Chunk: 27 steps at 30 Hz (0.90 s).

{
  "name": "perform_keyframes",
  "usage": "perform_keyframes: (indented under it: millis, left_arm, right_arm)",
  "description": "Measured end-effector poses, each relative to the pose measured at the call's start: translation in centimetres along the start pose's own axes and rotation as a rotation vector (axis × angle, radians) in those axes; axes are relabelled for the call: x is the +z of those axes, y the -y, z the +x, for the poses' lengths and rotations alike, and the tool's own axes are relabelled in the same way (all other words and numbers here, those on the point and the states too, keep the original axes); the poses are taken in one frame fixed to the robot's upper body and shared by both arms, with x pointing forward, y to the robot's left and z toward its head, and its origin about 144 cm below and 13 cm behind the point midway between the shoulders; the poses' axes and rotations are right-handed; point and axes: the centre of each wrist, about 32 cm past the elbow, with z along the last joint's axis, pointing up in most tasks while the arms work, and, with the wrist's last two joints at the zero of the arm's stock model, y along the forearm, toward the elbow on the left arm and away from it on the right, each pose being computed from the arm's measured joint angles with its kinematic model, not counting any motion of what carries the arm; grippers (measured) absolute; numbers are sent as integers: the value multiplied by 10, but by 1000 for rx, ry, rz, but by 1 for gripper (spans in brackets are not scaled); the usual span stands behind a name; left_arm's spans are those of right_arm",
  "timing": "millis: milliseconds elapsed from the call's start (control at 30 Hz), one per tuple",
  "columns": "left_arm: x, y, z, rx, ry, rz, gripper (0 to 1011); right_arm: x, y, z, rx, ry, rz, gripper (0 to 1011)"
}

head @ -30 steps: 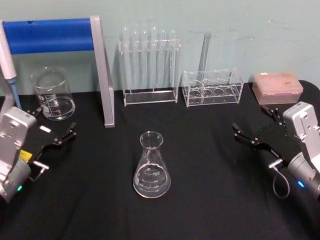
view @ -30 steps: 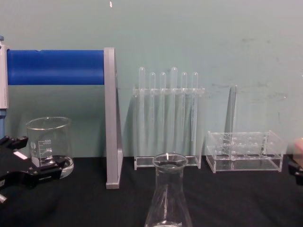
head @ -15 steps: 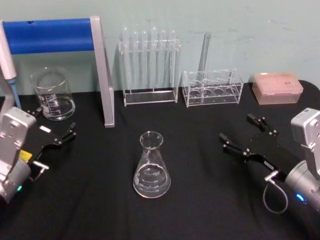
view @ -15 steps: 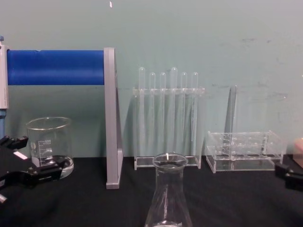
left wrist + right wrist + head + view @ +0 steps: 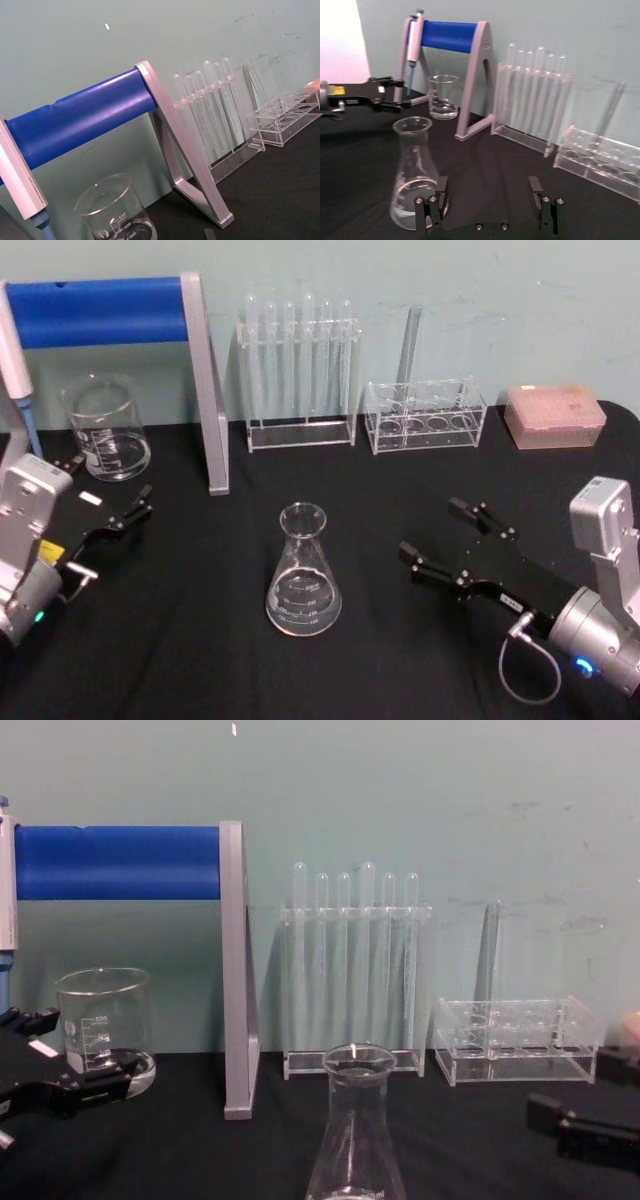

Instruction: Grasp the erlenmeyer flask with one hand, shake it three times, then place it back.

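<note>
LAB BENCH: The erlenmeyer flask stood upright and untouched near the middle of the black cloth. The right gripper hung low over the table to its right, fingers spread wide w/ nothing btwn them and aimed at the glass. A clear gap separated the tips from the flask wall.

From the right wrist cam, the flask lined up w/ one finger rather than the centre of the opening. The approach prob. needed a sideways correction before any closing. The wide spread made sense: the cone is broad at the base. A grip nearer the neck looked the safer bet for shaking.

The left gripper sat parked at the table's left side, also open, near the beaker and out of the way.

Room to work looked generous. The cloth around the flask lay bare on every side. The pipette stand, test-tube rack, low tube holder and pink tip box lined the back wall, well apart from the flask. Shaking space, by this onlooker's read, lay above and toward the front. The rear glassware was the thing to steer clear of.
</note>
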Motion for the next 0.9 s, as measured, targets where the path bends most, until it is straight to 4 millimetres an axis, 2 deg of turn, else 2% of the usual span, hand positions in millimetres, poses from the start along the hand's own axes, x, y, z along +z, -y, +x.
perform_keyframes:
  millis: [500, 900]
  left_arm:
    - [0, 0, 0, 0, 0, 0, 1001]
    - [0, 0, 0, 0, 0, 0, 1001]
  right_arm:
    - [2, -13, -11, 150, -22, -6, 1000]
    - [1, -40, -8, 238, -18, -22, 1000]
